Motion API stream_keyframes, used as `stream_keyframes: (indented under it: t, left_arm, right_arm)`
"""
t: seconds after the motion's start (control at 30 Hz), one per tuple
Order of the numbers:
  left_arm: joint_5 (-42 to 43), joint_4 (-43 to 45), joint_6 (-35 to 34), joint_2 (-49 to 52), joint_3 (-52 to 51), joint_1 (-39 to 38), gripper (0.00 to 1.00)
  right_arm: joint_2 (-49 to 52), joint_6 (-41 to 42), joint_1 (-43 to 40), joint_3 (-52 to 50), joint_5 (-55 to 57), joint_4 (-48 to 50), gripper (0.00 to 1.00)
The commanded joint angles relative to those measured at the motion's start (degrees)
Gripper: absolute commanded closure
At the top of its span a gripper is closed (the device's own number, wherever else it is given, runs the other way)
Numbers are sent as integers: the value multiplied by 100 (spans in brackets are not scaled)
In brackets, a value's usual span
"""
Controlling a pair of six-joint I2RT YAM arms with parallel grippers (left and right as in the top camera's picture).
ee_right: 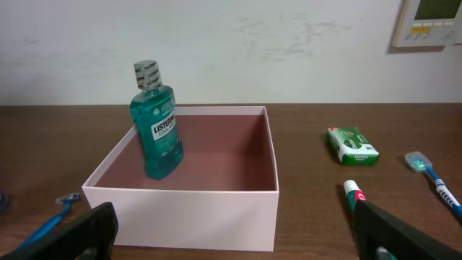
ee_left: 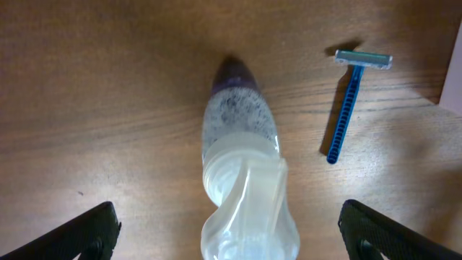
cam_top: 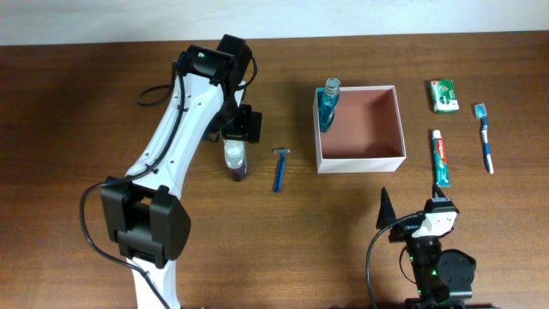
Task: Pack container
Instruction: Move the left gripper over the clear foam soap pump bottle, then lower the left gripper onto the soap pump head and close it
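Clear bottle [ee_left: 242,144] near end cut off — toothpaste [ee_right: 350,189] mostly cropped.

overhead: top-down | left wrist: close, downward | right wrist: level, container [ee_right: 180,217] shared

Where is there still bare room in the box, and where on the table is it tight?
The box is bare inside except its far-left corner, where the mouthwash stands. Bare table lies between the razor and the box. Crowded right of the box: green packet, toothpaste, toothbrush lie close together.
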Motion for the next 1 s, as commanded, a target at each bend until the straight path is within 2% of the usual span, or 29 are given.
stream_keyframes:
  t: [0.0, 0.1, 0.17, 0.5, 0.67, 0.97]
  left_arm:
    - [-59, -122, -238, 142, -39, 20, 1]
    - [-59, -216, -271, 199, -39, 20, 3]
    - [-59, -223, -271, 203, -39, 20, 10]
    - [-59, -22, -271, 216, -39, 20, 11]
    - [-57, 61, -271, 216, -39, 20, 28]
    - [-59, 118, -269, 216, -39, 20, 37]
  right_arm:
    - [-33, 22, 35, -26, 44, -28, 1]
    - [-33, 22, 35, -26, 46, -28, 1]
    - [-33, 22, 35, -26, 46, -28, 1]
    - [-33, 22, 35, -26, 46, -28, 1]
    - [-33, 22, 35, -26, 46, -28, 1]
    - [-33, 22, 35, -26, 44, -28, 1]
